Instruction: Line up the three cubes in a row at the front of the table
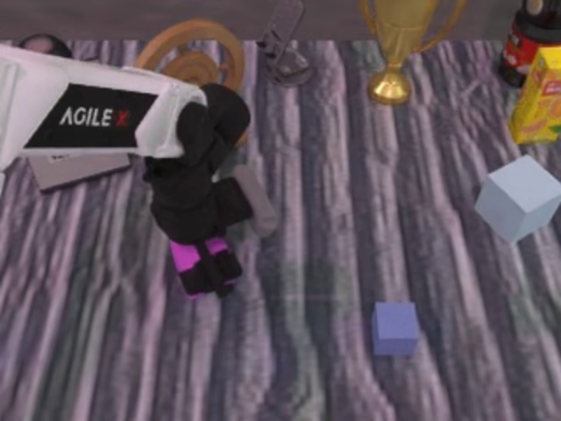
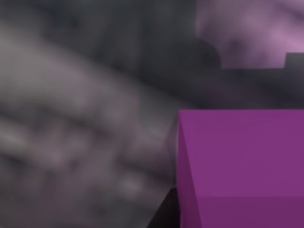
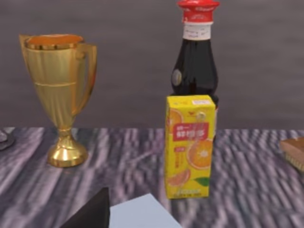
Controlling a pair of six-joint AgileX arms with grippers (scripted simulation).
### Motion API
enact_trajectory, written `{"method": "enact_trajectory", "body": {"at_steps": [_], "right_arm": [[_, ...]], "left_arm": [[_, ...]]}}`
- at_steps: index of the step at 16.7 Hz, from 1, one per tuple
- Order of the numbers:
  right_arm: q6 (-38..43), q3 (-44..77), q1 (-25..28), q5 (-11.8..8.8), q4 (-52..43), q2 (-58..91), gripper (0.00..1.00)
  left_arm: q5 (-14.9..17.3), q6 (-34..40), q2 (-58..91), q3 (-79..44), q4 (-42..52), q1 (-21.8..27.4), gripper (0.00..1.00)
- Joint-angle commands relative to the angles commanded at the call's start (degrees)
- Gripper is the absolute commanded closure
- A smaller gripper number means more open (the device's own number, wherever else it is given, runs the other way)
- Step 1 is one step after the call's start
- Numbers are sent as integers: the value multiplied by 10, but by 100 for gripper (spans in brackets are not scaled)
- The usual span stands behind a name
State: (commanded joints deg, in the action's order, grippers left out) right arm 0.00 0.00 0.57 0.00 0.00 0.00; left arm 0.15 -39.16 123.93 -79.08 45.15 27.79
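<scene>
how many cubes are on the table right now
3: a magenta cube under the left gripper left of centre, a small blue cube front right, a big pale cube at the right edge.

"AGILE X" in white on black panel of left arm [image 1: 92,117]; carton's small print & bottle [image 3: 195,52] labels unreadable

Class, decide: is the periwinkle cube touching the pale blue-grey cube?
Apart. The top view shows bare table between the periwinkle cube and the pale blue-grey cube.
</scene>
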Motion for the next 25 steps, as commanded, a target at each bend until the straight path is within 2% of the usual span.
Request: {"method": "enact_trajectory", "body": {"at_steps": [7, 14, 19, 22, 25], "right_arm": [[0, 0, 0, 0, 0, 0, 0], [0, 0, 0, 0, 0, 0, 0], [0, 0, 0, 0, 0, 0, 0], [0, 0, 0, 0, 0, 0, 0], [0, 0, 0, 0, 0, 0, 0]], "left_arm": [[5, 3, -16, -10, 18, 0, 100], [5, 5, -70, -80, 145, -10, 100], [4, 4, -69, -81, 146, -6, 100], [5, -1, -65, -95, 156, 31, 100], [5, -9, -58, -120, 174, 97, 100]]}}
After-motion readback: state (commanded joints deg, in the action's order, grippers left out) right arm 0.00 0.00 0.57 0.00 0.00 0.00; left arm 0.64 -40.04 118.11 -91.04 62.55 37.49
